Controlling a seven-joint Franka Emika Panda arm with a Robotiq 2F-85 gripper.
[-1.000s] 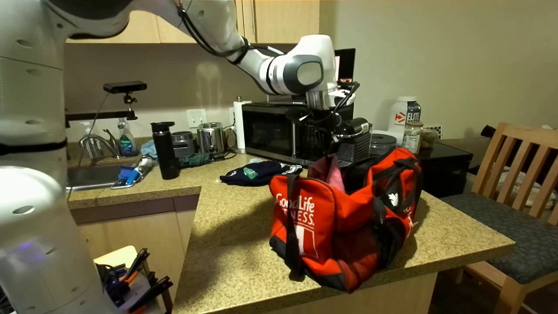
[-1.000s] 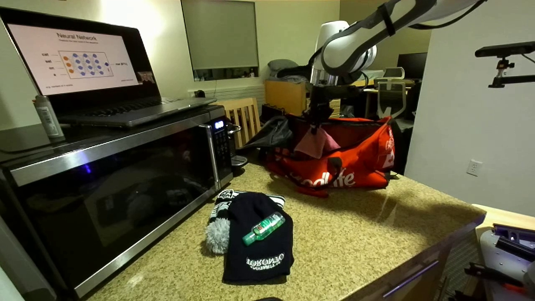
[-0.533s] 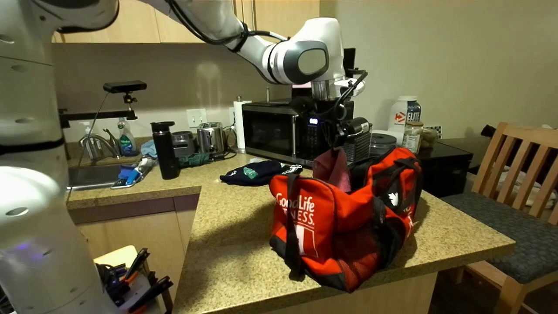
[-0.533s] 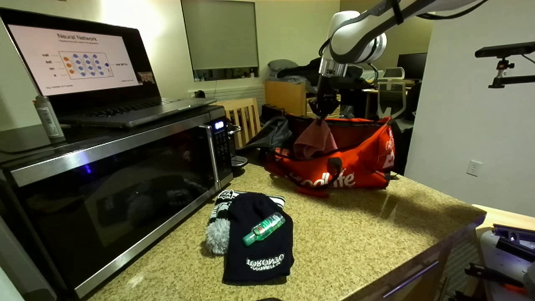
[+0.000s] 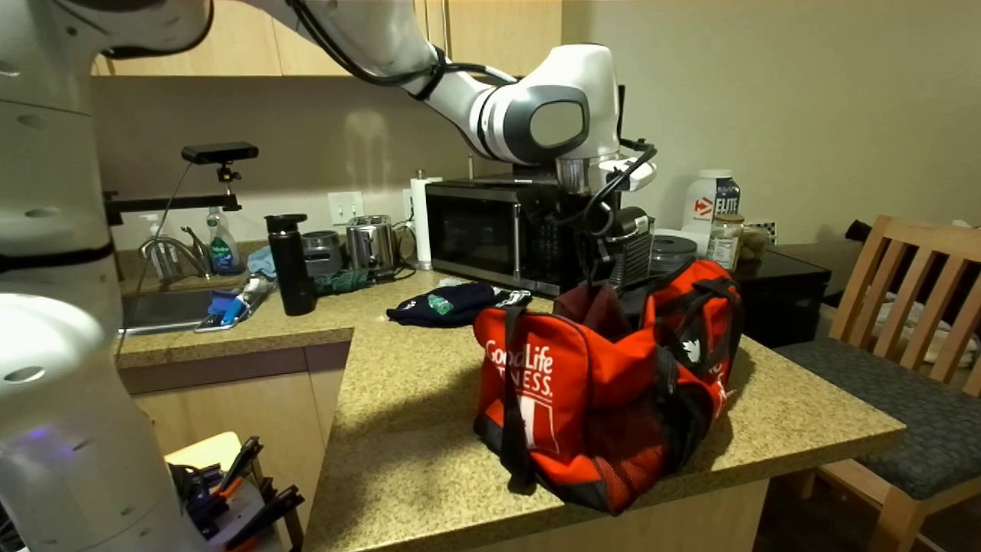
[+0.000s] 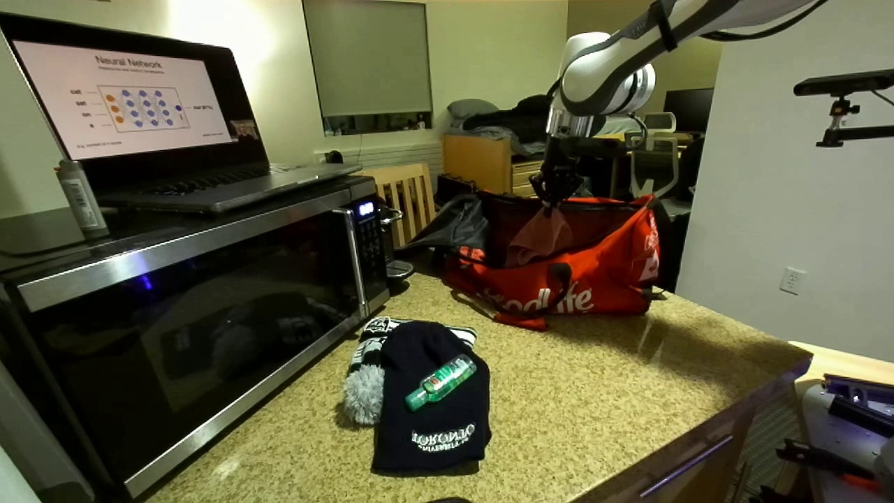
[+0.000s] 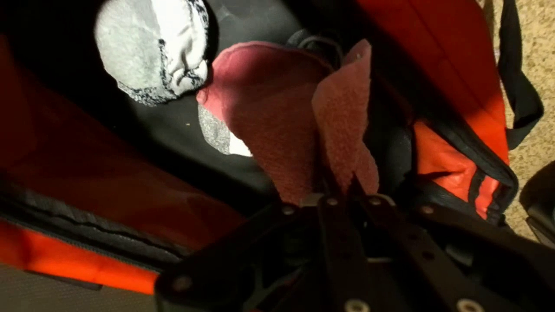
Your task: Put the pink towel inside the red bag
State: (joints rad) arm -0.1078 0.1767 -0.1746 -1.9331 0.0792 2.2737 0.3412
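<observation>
The pink towel (image 7: 273, 95) and your gripper (image 6: 551, 203) hang lower than half a second ago. You have the towel pinched at its top, its lower folds inside the mouth of the red bag (image 6: 607, 269). Inside, a grey-and-white bundle (image 7: 138, 52) lies beside the towel, which partly hides another grey-and-white piece (image 7: 215, 131). In the wrist view the towel is nearer the right rim; a bag corner reaches the counter's (image 5: 414, 452) edge.

In an exterior view you have pale wood cupboards (image 5: 506, 38) high up, beside a plain wall (image 5: 805, 115); past your speckled worktop (image 5: 421, 460) stands a slatted wooden chair (image 5: 874, 402), the floor (image 5: 808, 529) beneath it dim. Also in an exterior view: a window (image 6: 380, 123), its blind (image 6: 370, 59) drawn most of the way down; bright glare (image 6: 223, 28) to its left; a light-framed office chair (image 6: 654, 161) farther right.
</observation>
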